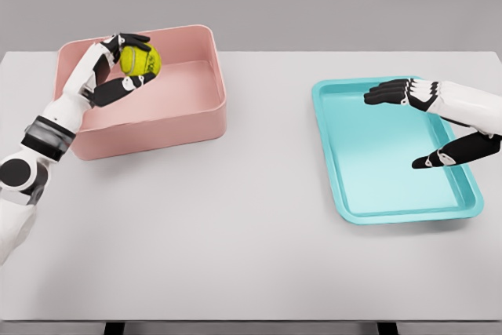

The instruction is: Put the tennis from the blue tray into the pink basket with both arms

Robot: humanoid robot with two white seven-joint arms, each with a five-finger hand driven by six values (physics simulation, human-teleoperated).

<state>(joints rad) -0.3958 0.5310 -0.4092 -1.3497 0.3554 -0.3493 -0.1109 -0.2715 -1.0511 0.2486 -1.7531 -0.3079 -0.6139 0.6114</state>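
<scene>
Tennis ball (140,60) gripped in the left hand (118,68), right over the pink basket (205,107).
Head view: fingers curl around the ball, basket floor just under that hand. Right hand (427,119) hangs open, fingers spread, blue tray (345,186) directly below it, on the table (251,256).

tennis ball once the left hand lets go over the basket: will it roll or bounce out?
The tennis ball is round, so it will probably roll. The pink basket has raised walls, which should likely contain it. The left hand holds it low inside, so any bounce is probably small.
</scene>
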